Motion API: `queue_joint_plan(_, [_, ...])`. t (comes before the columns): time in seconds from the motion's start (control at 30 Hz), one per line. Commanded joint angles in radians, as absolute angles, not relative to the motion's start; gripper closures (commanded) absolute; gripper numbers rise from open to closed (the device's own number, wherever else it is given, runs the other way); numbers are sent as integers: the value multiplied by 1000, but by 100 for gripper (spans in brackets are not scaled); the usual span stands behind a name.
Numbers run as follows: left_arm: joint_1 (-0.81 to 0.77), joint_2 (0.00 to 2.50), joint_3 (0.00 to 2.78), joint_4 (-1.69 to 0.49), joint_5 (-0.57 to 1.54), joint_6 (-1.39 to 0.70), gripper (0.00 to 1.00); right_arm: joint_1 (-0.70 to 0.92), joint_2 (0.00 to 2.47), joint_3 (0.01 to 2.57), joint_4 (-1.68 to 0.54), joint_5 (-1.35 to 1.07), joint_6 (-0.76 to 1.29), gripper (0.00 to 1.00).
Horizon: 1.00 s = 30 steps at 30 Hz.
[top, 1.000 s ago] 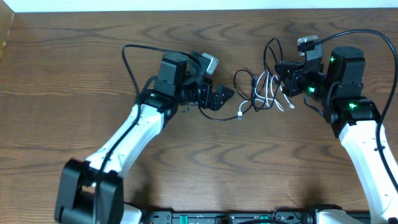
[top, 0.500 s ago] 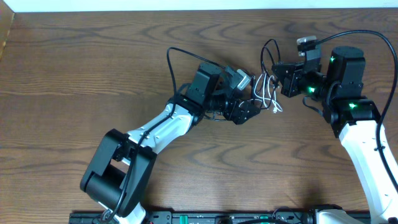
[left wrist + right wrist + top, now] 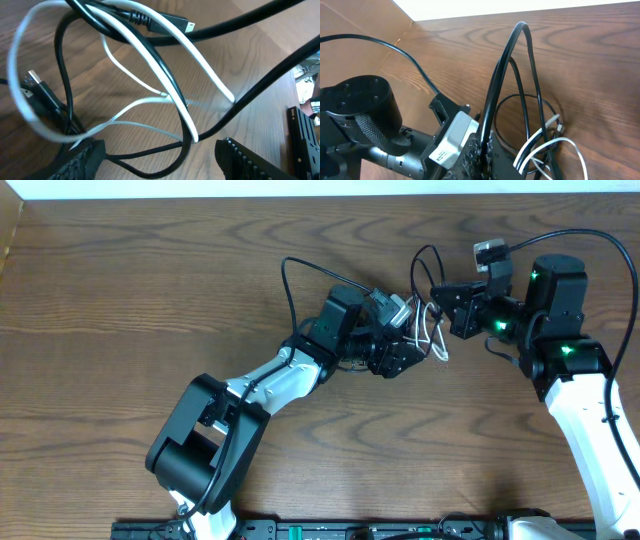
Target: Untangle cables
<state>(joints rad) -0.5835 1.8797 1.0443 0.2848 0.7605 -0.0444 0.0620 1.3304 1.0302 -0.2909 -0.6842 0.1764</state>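
While the right gripper (image 3: 481, 150) pinches a raised loop of thin black cord (image 3: 492, 90), the black-and-white cable tangle (image 3: 425, 332) hangs from it over the brown wooden table (image 3: 120, 300); the left gripper (image 3: 160, 165), fingers apart, should take only the white strand (image 3: 222, 90).

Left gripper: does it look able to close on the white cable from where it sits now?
Probably yes. The left gripper is open with a finger on either side of the tangle, and the white cable lies uncovered between them. A black cable crosses it there, so closing would likely catch both.
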Motion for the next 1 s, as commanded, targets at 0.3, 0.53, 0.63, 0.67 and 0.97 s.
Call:
queue_joint_plan(0.3, [-609, 1927, 1058, 287, 767, -27, 36, 60, 1320, 1028, -233, -741, 240, 99])
queue_joint_plan(0.53, [-604, 1947, 1058, 291, 767, -27, 92, 60, 1320, 1028, -232, -740, 240, 99])
queue_joint_plan(0.63, [-585, 1946, 1058, 290, 768, -28, 92, 59, 1320, 1028, -232, -738, 239, 99])
queue_joint_plan(0.67, [-576, 1946, 1058, 290, 771, -32, 92, 59, 1320, 1028, -232, -735, 239, 99])
queue_joint_plan(0.97, [-465, 1885, 1058, 290, 895, -65, 92, 59, 1320, 1028, -310, -544, 207, 99])
